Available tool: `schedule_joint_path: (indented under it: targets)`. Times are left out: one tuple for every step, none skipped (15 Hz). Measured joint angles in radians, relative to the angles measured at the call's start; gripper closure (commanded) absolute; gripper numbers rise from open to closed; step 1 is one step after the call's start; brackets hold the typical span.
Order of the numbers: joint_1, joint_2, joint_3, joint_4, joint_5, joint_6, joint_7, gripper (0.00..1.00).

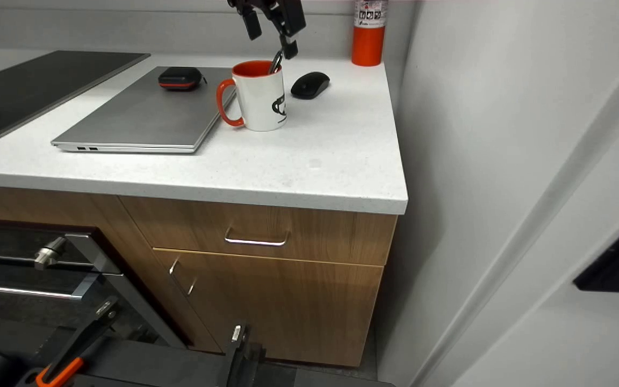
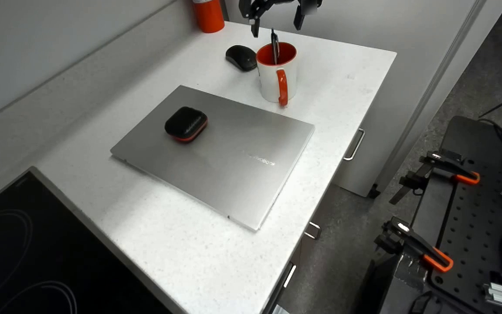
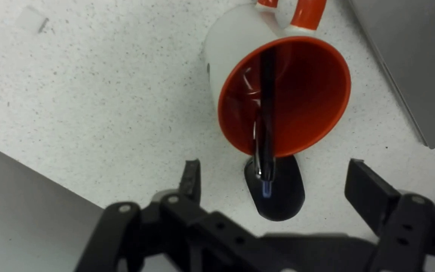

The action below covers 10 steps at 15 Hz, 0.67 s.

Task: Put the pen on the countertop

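Note:
The pen is thin and dark with a metal clip. It leans in the white mug with the orange-red inside, its top sticking out past the rim. It shows in both exterior views and in the wrist view; its lower end is inside the mug. The mug stands on the white countertop. My gripper is open and empty just above the mug, also seen in an exterior view. In the wrist view my gripper has its fingers wide apart, either side of the pen's top, touching nothing.
A black mouse lies behind the mug. A closed grey laptop lies beside the mug with a black and red case on it. A red cylinder stands at the back, a black stovetop beyond the laptop. A wall borders the counter's end.

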<state>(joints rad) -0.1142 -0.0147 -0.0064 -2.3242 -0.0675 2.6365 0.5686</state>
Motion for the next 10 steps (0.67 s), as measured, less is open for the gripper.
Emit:
schedule_joint_path:
  targets:
    - [0.002, 0.001, -0.002, 0.000, 0.000, 0.000, 0.000, 0.00]
    - [0.004, 0.002, -0.003, -0.002, 0.000, 0.000, -0.002, 0.00]
    - [0.005, 0.003, -0.003, -0.002, 0.000, 0.000, -0.003, 0.00]
    - [0.005, 0.007, -0.004, -0.002, 0.000, 0.000, -0.003, 0.00]
    - [0.005, 0.011, -0.004, -0.002, 0.000, 0.000, -0.003, 0.00]
    - [0.005, 0.016, -0.004, -0.002, 0.000, 0.000, -0.003, 0.00]
    - [0.005, 0.020, -0.005, -0.002, 0.000, 0.000, -0.003, 0.00]
    - [0.006, 0.024, -0.005, -0.002, 0.000, 0.000, -0.003, 0.06]
    - [0.006, 0.027, -0.005, -0.001, 0.000, 0.000, -0.003, 0.28]
    - [0.006, 0.029, -0.005, 0.000, 0.000, 0.001, -0.003, 0.30]
